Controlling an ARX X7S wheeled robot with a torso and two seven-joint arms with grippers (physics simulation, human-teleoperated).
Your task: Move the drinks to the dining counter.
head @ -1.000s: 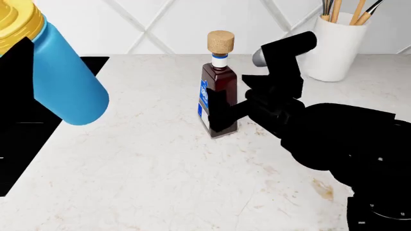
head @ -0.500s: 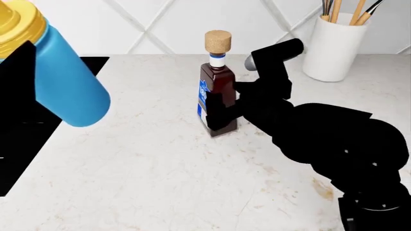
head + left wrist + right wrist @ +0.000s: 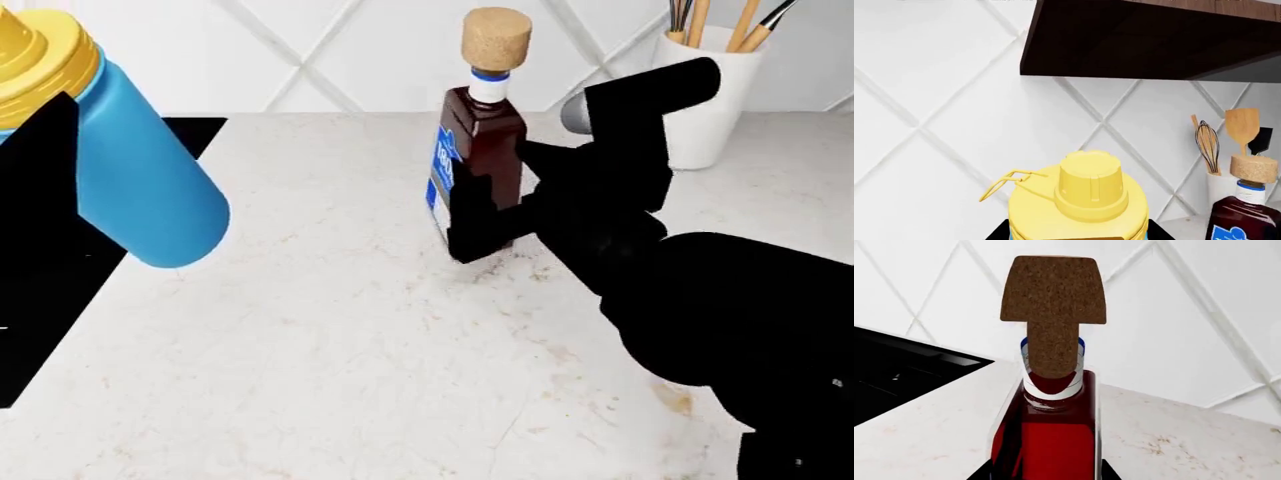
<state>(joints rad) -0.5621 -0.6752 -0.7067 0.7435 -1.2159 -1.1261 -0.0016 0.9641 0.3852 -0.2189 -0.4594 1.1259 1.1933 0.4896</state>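
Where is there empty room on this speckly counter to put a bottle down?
The worktop lies bare in front, between the black cooktop and the right arm. It is crowded at the back right: the liquor bottle, the right gripper and the utensil holder.

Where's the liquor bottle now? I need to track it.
Head view, centre: the liquor bottle is in the right tool, over the marble worktop, left of the utensil holder.
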